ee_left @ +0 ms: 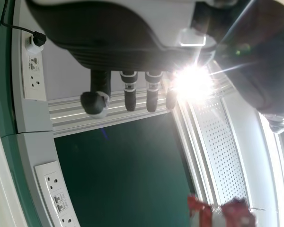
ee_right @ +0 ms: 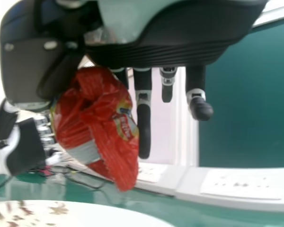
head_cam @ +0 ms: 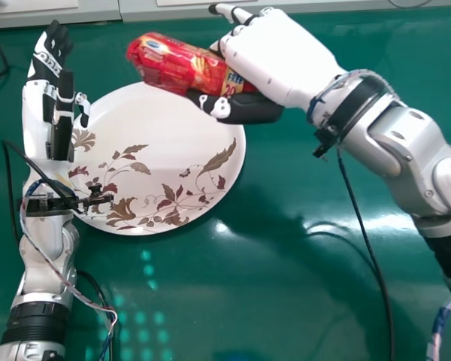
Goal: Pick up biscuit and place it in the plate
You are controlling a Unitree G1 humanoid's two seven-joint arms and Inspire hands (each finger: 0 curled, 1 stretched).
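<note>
Nearest the camera, your right arm [head_cam: 406,158] comes in from the right side of the head view, and your right hand [head_cam: 282,60] has the red biscuit packet [head_cam: 161,60] gripped. Your thumb lies along the packet's near side while your fingers close on it from the other side; one finger points out past it. You have the biscuit packet raised at the far edge of the white plate [head_cam: 165,124], and the right wrist view shows you a gap between the two. The plate is on the green table [head_cam: 286,308], patterned with brown and reddish leaves and flowers.

Your left hand [head_cam: 36,113] is at the plate's left side, pointing away from you, its fingers open and straight, with nothing in them. Over on your right, a black cable [head_cam: 367,244] runs down from near the right wrist. Your left wrist view shows you white socket panels [ee_left: 34,71] and a dark green board [ee_left: 123,175] in a pale frame.
</note>
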